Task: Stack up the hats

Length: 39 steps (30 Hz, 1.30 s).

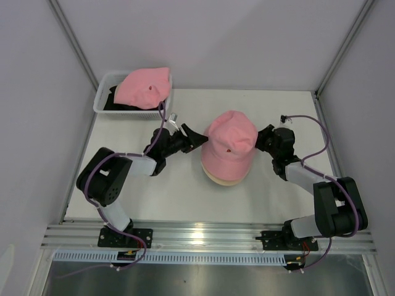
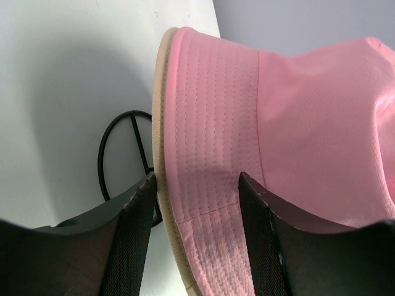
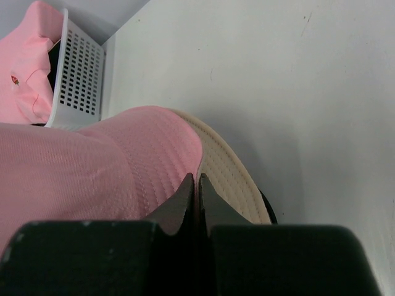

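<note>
The pink hat (image 1: pixel 229 143) sits on the cream hat (image 1: pixel 225 180) on the black wire stand. Left gripper (image 2: pixel 196 179) is released, straddling the brim; right gripper (image 3: pixel 197 177) is clenched at the opposite brim, pinching cloth or not I cannot tell. A tug could drag both hats askew. The stand (image 2: pixel 123 148) is mostly hidden.

- Two pink hats (image 1: pixel 229 143), (image 1: pixel 143 87).
- One cream hat (image 1: pixel 225 179).
- One black fabric item (image 1: pixel 112 98), mostly hidden; cannot tell if it is one hat or more.
- One white basket (image 1: pixel 123 112).
- One black wire stand (image 2: pixel 141 143).
- Two grippers: left gripper (image 1: pixel 199 137), right gripper (image 1: pixel 260 137).
- One table (image 1: pixel 296 117).
</note>
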Each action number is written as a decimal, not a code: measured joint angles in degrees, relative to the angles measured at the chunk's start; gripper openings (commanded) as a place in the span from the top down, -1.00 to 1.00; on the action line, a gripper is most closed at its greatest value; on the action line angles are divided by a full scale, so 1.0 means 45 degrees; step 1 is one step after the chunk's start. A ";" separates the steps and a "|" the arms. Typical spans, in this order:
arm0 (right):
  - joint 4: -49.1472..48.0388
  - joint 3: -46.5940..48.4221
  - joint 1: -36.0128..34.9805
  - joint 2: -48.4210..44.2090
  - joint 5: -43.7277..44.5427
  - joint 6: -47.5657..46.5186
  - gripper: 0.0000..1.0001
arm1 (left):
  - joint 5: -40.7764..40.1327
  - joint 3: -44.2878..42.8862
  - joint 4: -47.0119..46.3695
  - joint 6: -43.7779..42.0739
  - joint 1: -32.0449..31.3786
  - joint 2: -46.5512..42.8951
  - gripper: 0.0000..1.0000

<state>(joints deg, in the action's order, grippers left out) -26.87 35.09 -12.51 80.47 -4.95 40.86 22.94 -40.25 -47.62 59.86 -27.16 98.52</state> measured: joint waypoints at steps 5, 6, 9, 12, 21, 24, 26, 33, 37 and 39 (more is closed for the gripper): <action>-0.0010 -0.0010 -0.0029 0.0010 0.0034 -0.0102 1.00 | 0.0379 0.0000 -0.0559 0.0044 0.0092 0.0384 -0.31; -0.0015 -0.0010 -0.0029 0.0029 0.0034 -0.0102 1.00 | 0.0418 0.0000 -0.0646 0.0058 0.0092 0.0457 -0.31; -0.0068 -0.0010 -0.0029 0.0087 0.0034 -0.0102 1.00 | 0.0554 0.0015 -0.0928 0.0141 0.0121 0.0578 -0.22; -0.0107 -0.0010 -0.0044 0.0097 0.0039 -0.0131 1.00 | 0.0680 0.0019 -0.1175 0.0277 0.0155 0.0583 0.02; -0.0102 -0.0015 -0.0097 0.0131 0.0136 -0.0141 1.00 | 0.0714 0.0277 -0.1608 0.0452 0.0238 0.0559 0.99; -0.0087 -0.0015 -0.0102 0.0131 0.0141 -0.0146 1.00 | 0.0680 0.0461 -0.1647 0.0369 0.0257 0.0374 0.99; -0.0044 -0.0015 -0.0112 0.0117 0.0155 -0.0185 1.00 | 0.0651 0.0583 -0.1564 0.0219 0.0335 0.0141 0.99; 0.1277 -0.0010 -0.0112 -0.0729 0.0296 -0.0452 1.00 | 0.0641 0.0155 0.0656 -0.1190 0.0505 -0.1729 0.99; 0.2142 -0.0010 -0.0112 -0.1428 0.0457 -0.0549 1.00 | 0.0631 -0.0724 0.2127 -0.2021 0.0505 -0.2307 0.99; 0.2390 -0.0015 -0.0126 -0.1715 0.0627 -0.0549 1.00 | 0.0525 -0.0937 0.2822 -0.2472 0.0461 -0.2603 0.99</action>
<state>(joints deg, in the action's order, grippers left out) -16.12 35.03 -13.08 72.75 -2.13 38.39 25.30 -44.47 -34.92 48.73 -25.08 86.80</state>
